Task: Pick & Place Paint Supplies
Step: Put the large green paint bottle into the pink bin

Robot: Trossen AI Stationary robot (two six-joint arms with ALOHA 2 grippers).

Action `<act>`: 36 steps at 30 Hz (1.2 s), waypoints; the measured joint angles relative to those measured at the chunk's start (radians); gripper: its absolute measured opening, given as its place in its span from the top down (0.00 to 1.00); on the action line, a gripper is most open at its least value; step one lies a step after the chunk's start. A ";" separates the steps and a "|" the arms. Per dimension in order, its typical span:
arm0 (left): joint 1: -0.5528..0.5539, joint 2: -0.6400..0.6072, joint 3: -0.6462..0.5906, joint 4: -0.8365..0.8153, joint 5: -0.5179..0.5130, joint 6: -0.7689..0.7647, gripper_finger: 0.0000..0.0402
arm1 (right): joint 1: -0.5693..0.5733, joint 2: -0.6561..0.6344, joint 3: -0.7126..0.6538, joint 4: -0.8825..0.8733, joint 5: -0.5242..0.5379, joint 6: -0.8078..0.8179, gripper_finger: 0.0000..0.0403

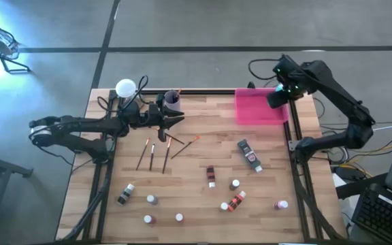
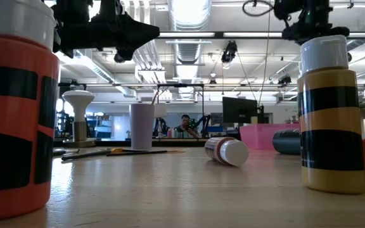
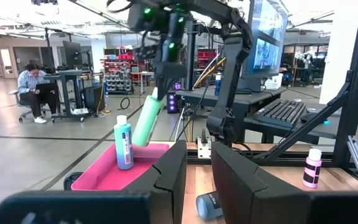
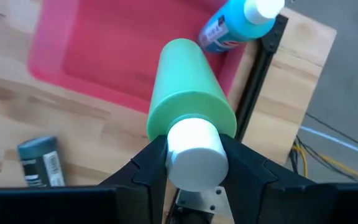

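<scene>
One green bottle [image 4: 190,102] hangs clamped by its cap in the right claw [image 4: 194,155], above the pink tray [image 4: 104,56].

The green bottle [image 4: 190,109], white-capped, hangs tilted above the pink tray, clamped at its cap. A blue bottle [image 3: 123,144] stands upright in the tray, toward the tray's 2 o'clock corner. Three thin brushes [image 1: 154,155] lie side by side on the tabletop at about 9 o'clock from centre; a fourth brush [image 1: 184,146] with an orange tip lies slanted just beside them. A dark tube [image 1: 250,154] lies flat at 3 o'clock. Small white-capped bottles [image 1: 235,184], some upright and some toppled, are scattered from 5 to 7 o'clock.
</scene>
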 joint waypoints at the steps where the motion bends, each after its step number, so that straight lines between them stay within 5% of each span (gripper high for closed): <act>1: 0.000 0.000 0.000 0.000 0.000 0.000 0.80 | -0.015 0.018 0.000 0.001 -0.001 -0.004 0.71; 27: 0.000 0.000 0.000 -0.004 0.004 -0.036 0.80 | -0.130 0.266 0.011 0.088 -0.134 0.407 0.71; 36: 0.000 0.000 0.000 -0.005 0.004 -0.037 0.80 | -0.205 0.386 0.033 0.160 -0.219 0.425 0.69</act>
